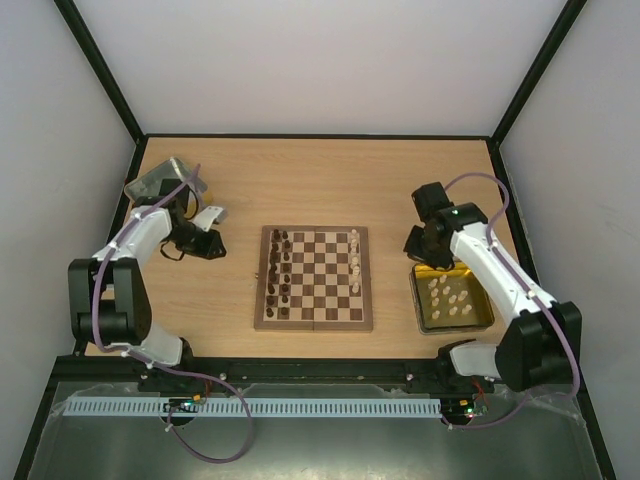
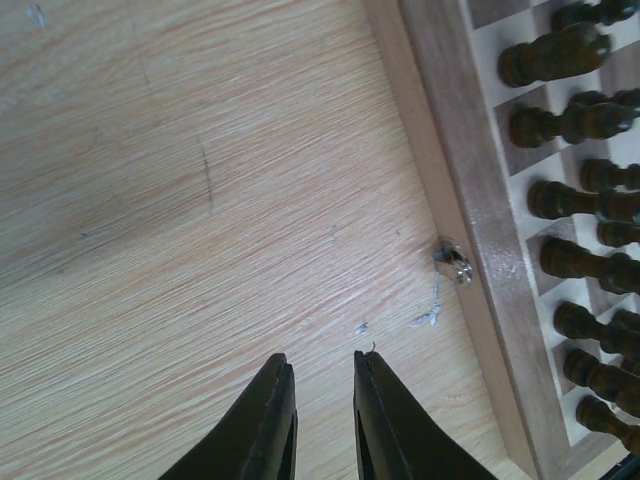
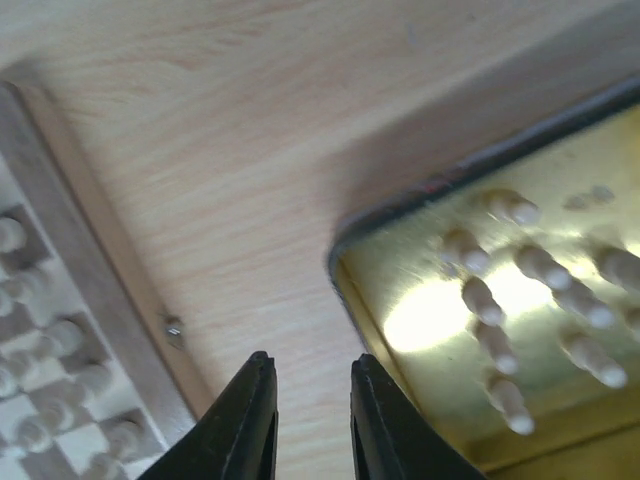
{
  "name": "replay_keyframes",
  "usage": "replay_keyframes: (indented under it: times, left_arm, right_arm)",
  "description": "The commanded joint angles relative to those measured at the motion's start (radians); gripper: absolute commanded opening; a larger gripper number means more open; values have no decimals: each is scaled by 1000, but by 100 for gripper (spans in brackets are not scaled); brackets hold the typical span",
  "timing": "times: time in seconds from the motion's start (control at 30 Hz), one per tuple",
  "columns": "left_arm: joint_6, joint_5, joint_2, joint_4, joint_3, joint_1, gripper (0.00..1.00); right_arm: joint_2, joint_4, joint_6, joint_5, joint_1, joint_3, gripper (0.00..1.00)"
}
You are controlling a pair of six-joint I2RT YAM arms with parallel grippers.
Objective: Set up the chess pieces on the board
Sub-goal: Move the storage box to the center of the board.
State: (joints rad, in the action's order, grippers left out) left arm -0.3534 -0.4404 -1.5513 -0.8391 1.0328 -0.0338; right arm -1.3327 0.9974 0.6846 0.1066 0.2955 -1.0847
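The board (image 1: 313,323) lies mid-table. Dark chess pieces (image 1: 281,268) fill its two left columns, and a few pale ones (image 1: 355,262) stand near its right edge. More pale pieces (image 1: 447,296) lie in the yellow tray. My left gripper (image 1: 218,248) hovers over bare table left of the board. In the left wrist view this gripper (image 2: 322,362) is open by a narrow gap and empty, with the board border (image 2: 470,180) and dark pieces (image 2: 570,120) to its right. My right gripper (image 3: 312,362) is also slightly open and empty, between the board (image 3: 90,250) and the tray's pale pieces (image 3: 480,300).
The yellow-sided metal tray (image 1: 416,300) sits right of the board, its corner (image 3: 350,290) just beside my right fingers. A silver tin (image 1: 165,180) rests at the far left corner. Small metal latches (image 2: 455,265) (image 3: 174,328) stick out from the board's sides.
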Motion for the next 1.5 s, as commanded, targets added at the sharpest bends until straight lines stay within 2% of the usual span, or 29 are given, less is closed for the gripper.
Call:
replay_keyframes:
  times: [0.0,0.2,0.43,0.73,0.97,1.33,1.47]
  left_arm:
    - [-7,-2,73,-34,11,-8,19]
    - [-6,-1,108,-30,11,-11,19]
    - [-1,5,131,-29,10,-13,19]
    - [-15,-7,137,-41,15,-35,19]
    - [-16,-11,132,-40,12,-45,19]
    - [-9,-7,140,-34,11,-52,19]
    - [-7,-8,135,-31,10,-58,20]
  right_arm:
    - [73,115,5,-89,-2,74,21]
    - [75,46,19,-21,-2,149,23]
    - [-4,-28,16,21,-2,162,24]
    - [-74,-56,-21,-11,-8,155,24]
    - [-121,-95,-40,24,-14,158,24]
    - [-235,-162,-38,90,-14,91,22]
    - [-280,-169,-30,105,-13,42,19]
